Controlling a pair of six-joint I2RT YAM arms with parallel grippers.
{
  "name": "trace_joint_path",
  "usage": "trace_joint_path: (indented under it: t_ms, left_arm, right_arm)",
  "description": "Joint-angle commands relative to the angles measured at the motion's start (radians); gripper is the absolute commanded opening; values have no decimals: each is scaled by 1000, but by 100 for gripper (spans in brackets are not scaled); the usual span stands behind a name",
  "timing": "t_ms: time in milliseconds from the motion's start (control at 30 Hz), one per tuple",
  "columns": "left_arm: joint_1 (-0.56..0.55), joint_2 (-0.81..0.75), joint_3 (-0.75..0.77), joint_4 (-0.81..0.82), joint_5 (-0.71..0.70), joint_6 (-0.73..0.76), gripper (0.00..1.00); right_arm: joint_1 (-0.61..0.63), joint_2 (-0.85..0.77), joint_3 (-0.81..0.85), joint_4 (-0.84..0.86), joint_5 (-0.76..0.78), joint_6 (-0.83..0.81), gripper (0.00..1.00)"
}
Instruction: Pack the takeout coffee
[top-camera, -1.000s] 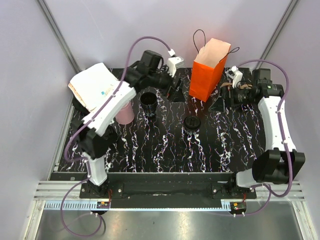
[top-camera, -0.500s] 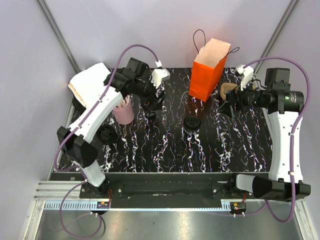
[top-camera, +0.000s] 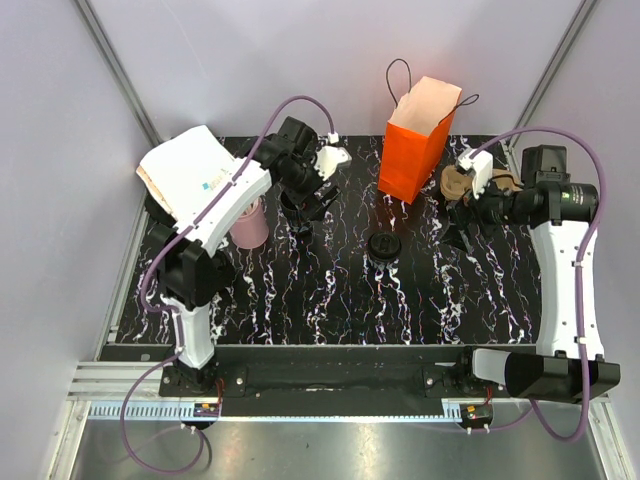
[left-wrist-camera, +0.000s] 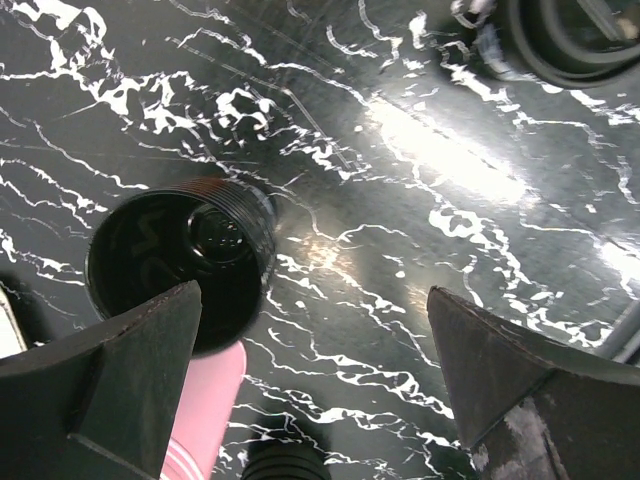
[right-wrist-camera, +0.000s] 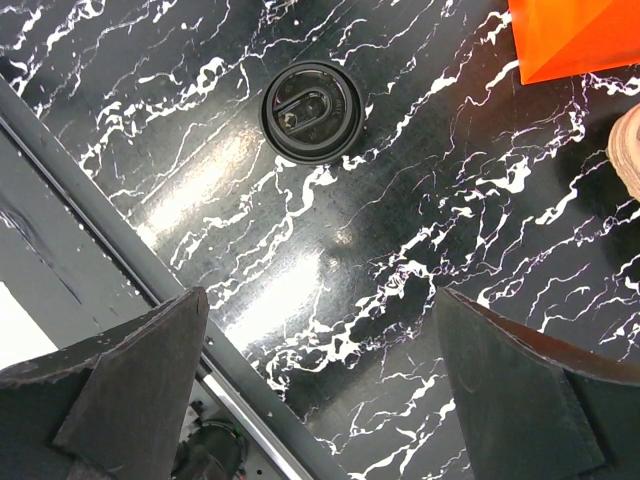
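A dark round lid, with no cup under it, lies mid-table in front of the orange bag (top-camera: 415, 150); the right wrist view shows it from above. My right gripper (top-camera: 466, 232) hangs open to its right, apart from it, with only table between the fingers (right-wrist-camera: 320, 320). My left gripper (top-camera: 308, 208) is open over the back left, above a lidless black cup (left-wrist-camera: 180, 265) that lies under its left finger (left-wrist-camera: 110, 390). Nothing is between the left gripper's (left-wrist-camera: 315, 330) fingers.
A pink cup (top-camera: 248, 222) stands just left of the lidless cup and shows at the left finger (left-wrist-camera: 205, 410). A white and tan stack (top-camera: 185, 170) sits at the back left. Brown items (top-camera: 458, 182) lie right of the bag. The metal front rail (right-wrist-camera: 90, 190) is near.
The left gripper swung from beside the bag leftward to above the lidless cup. The right gripper lifted and turned to point down at the table. Both stayed open.
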Motion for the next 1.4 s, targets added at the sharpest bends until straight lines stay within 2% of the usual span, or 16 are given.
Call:
trace_joint_path:
  t_ms: [0, 267, 500, 633, 867, 1200, 1367]
  left_arm:
    - [23, 42, 61, 13, -52, 27, 99]
    - [52, 138, 104, 21, -78, 49, 99]
    - [50, 186, 104, 23, -97, 61, 92]
    - [52, 201, 99, 21, -97, 62, 85]
    - [50, 223, 85, 21, -89, 62, 67]
    - [49, 257, 84, 15, -92, 65, 59]
    - [49, 273, 104, 9, -100, 62, 37]
  right_arm:
    - [3, 11, -3, 6, -28, -53, 100]
    - [3, 72, 14, 12, -60, -56, 100]
    - [3, 83, 5, 30, -77, -39, 99]
    - [3, 81, -7, 35, -77, -35, 99]
    - [3, 78, -21, 47, -77, -30, 99]
    - [3, 67, -46, 59, -82, -29, 99]
    - [3, 63, -62, 72, -79, -27, 98]
